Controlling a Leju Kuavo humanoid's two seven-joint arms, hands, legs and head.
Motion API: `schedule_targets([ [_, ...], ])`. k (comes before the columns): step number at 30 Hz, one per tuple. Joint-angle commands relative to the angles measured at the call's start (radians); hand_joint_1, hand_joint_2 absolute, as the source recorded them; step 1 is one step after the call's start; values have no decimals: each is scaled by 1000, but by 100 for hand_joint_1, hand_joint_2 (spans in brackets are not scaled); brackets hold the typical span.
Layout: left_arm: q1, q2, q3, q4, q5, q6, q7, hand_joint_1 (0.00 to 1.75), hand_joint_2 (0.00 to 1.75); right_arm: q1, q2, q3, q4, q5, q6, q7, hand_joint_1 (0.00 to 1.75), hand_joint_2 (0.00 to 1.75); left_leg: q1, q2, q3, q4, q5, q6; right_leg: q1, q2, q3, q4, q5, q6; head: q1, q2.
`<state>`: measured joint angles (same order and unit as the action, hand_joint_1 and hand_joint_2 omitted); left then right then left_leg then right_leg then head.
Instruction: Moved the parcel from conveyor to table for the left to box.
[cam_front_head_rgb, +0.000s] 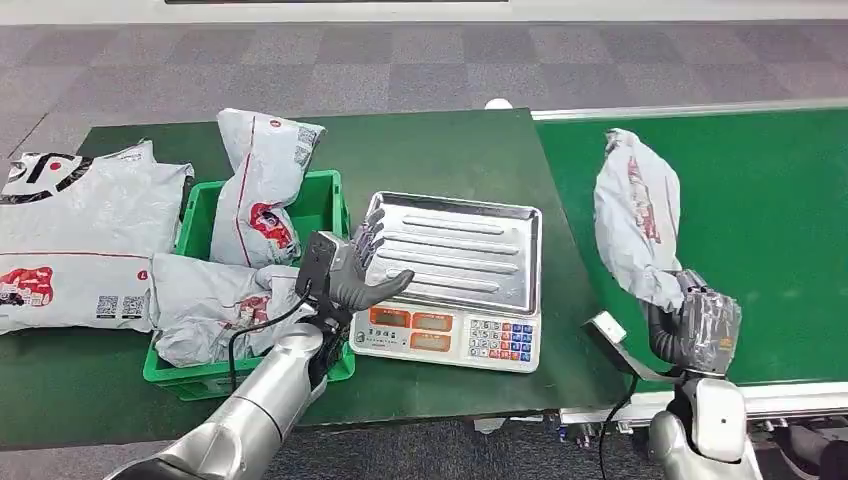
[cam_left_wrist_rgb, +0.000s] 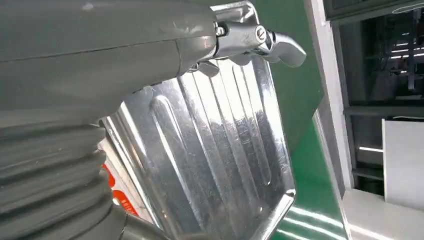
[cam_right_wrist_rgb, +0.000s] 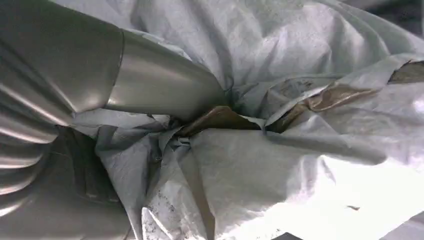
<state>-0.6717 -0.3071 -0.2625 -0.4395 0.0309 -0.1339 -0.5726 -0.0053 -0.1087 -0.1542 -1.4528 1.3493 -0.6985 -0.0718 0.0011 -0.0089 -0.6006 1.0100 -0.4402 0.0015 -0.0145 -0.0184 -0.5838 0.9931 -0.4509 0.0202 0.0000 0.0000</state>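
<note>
Fingers of right hand (cam_front_head_rgb: 700, 325) grip parcel (cam_front_head_rgb: 635, 215) above conveyor (cam_front_head_rgb: 780, 230); left hand (cam_front_head_rgb: 355, 270) spread, holding nothing, over scale (cam_front_head_rgb: 470, 265) | crate (cam_front_head_rgb: 205, 375) holds parcels

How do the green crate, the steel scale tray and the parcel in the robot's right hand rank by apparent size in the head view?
1. Green crate
2. Steel scale tray
3. Parcel held by right hand

The crate and tray are close; parcels hide much of the crate.

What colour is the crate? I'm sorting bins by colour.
Green; the crate shows best in the head view.
</note>
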Motion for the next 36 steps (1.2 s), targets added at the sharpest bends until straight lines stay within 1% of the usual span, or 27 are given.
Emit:
schedule_targets([
  [1,-25,-5,10,72,-3,6,1,0,175,3,116,-155,-96,-8,0,-93,175,175,0,0,1,-1,0,-1,0,1,0,-1,0,-1,0,0],
  [4,-25,-6,8,72,-3,4,1,0,175,-2,118,-153,-94,8,0,-95,175,175,0,0,0,-1,0,-1,0,0,0,0,0,-1,0,0],
  [5,-25,-7,6,73,-3,2,1,0,175,-16,126,-133,-80,29,0,-88,175,175,0,1,1,-1,0,-1,0,1,1,-1,0,-1,0,0],
  [7,-26,-8,5,73,-3,1,1,0,175,-19,122,-120,-74,17,0,-93,175,175,0,2,1,-1,0,-1,0,3,1,-2,1,-1,0,0],
  [10,-29,-13,2,76,-3,12,-4,0,175,-59,101,-9,18,60,0,-64,175,175,0,4,1,-1,0,-1,0,4,0,-1,1,-1,0,0],
  [11,-32,-15,1,76,-4,22,-9,0,175,-84,96,60,58,56,0,-46,175,175,1,6,2,-2,0,-1,1,7,0,-2,2,-1,0,0],
  [13,-35,-18,1,78,1,23,-12,0,175,-106,98,131,95,64,0,-18,175,175,1,6,1,0,-1,-1,1,6,0,-1,2,-1,0,0],
  [14,-38,-19,-2,78,-1,34,-14,0,175,-117,106,170,123,63,0,-8,175,175,1,9,2,-2,-1,-1,1,9,0,-2,3,-1,0,0],
  [15,-41,-21,-7,79,-6,46,-19,0,175,-127,110,198,142,72,0,11,175,175,1,8,1,-1,-1,-1,1,9,0,-1,2,-1,0,0],
  [16,-46,-26,-16,79,-12,58,-20,0,175,-153,119,273,202,94,0,52,175,175,1,8,1,-1,-1,-1,1,8,-1,-1,2,-1,0,0],
  [17,-48,-30,-17,78,-12,65,-20,0,175,-165,124,301,230,109,0,74,175,175,1,12,2,-2,0,-1,1,13,-1,-2,4,-2,0,0],
  [18,-48,-32,-24,74,-19,77,-24,0,175,-181,125,341,265,103,16,76,175,175,2,9,1,-1,-1,-1,2,9,-1,-1,2,-2,0,0],
  [19,-48,-34,-26,72,-21,84,-26,0,175,-194,122,367,288,95,18,85,175,175,2,9,1,-1,-1,-1,2,9,-1,0,2,-2,0,0],
  [20,-49,-35,-30,72,-23,98,-29,0,175,-210,112,418,314,31,36,76,175,175,2,12,2,-2,0,-2,2,12,-1,-1,3,-2,0,0],
  [21,-48,-36,-32,69,-25,107,-36,0,175,-221,108,437,331,27,37,75,175,175,2,12,2,-2,0,-2,2,13,-2,-2,4,-3,0,0],
  [22,-51,-38,-36,71,-27,124,-44,0,175,-233,106,468,357,-35,67,62,175,175,2,10,1,-1,0,-1,2,11,-2,0,3,-2,0,0],
  [24,-54,-41,-34,70,-22,132,-48,0,175,-249,101,497,392,-45,71,62,175,175,1,8,1,-1,0,-1,1,9,-2,0,2,-2,0,0],
  [25,-55,-41,-35,69,-21,133,-48,0,175,-255,102,506,411,-52,79,60,175,175,2,10,1,-2,0,-1,2,10,-2,-1,3,-2,0,0],
  [27,-56,-41,-35,70,-21,133,-48,0,175,-257,102,508,416,-55,78,58,175,175,1,8,0,-1,0,-1,1,8,-2,0,2,-2,0,0],
  [28,-56,-41,-35,70,-21,133,-48,0,175,-257,102,508,416,-55,78,58,175,175,1,9,1,-2,-1,-1,1,9,-2,-1,2,-2,0,0],
  [30,-57,-41,-36,73,-20,133,-48,0,175,-262,98,514,428,-73,76,48,175,175,1,6,-1,0,-1,-1,1,6,-3,1,1,-2,0,0],
  [33,-58,-42,-42,73,-15,136,-51,0,175,-280,102,541,460,-99,85,34,175,175,1,8,0,-2,-1,-2,1,9,-2,0,2,-2,0,0],
  [34,-57,-42,-52,73,-9,138,-53,0,175,-288,105,558,475,-114,94,28,175,175,1,7,-1,-1,-1,-2,1,8,-3,1,1,-2,0,0],
  [36,-57,-42,-60,71,-6,139,-53,0,175,-294,117,569,477,-117,104,31,175,175,1,8,-1,0,-1,-2,1,9,-4,1,1,-2,0,0],
])
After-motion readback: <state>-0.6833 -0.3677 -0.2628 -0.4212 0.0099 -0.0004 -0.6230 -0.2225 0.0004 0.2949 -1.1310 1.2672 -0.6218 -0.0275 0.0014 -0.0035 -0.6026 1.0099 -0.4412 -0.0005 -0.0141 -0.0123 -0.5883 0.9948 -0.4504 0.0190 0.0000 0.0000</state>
